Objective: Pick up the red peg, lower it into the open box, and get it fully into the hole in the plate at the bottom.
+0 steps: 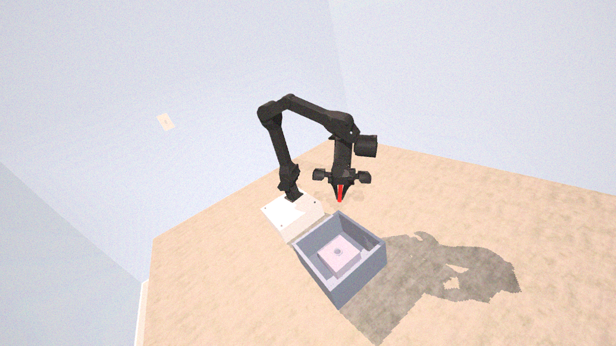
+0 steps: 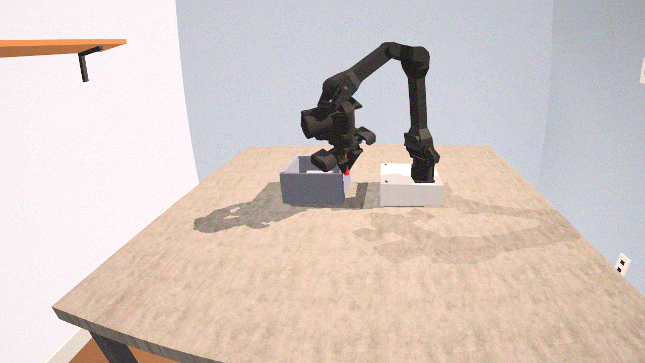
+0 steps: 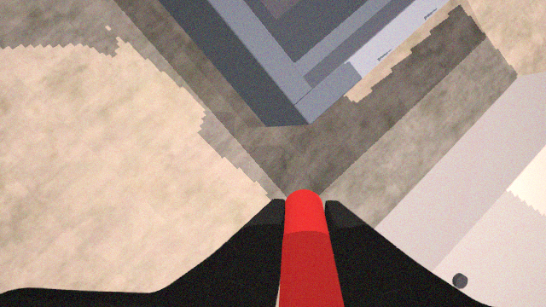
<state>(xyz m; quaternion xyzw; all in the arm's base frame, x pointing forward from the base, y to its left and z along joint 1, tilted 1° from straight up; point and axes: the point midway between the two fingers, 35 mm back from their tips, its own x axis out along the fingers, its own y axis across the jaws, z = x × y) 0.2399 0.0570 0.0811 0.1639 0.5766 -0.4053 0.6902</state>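
My gripper (image 1: 339, 198) (image 2: 346, 170) (image 3: 304, 211) is shut on the red peg (image 1: 340, 193) (image 2: 346, 172) (image 3: 308, 264). The peg is held above the table, outside the open box, with its lower end at the fingertips. It leans slightly in the top view. The blue-grey open box (image 1: 360, 277) (image 2: 312, 188) (image 3: 239, 64) stands on the table, near one of its corners below the gripper. Inside it lies the pale pink plate (image 1: 332, 260) (image 2: 318, 171) with a round hole in its top, seen in the top view. The hole is out of sight in the other views.
The white base block (image 1: 300, 220) (image 2: 410, 194) (image 3: 503, 256) of the arm stands beside the box, with a narrow gap between them. The wooden table (image 1: 222, 309) (image 2: 288, 280) carries both. An orange shelf (image 2: 54, 47) is on the wall at the left in the exterior view.
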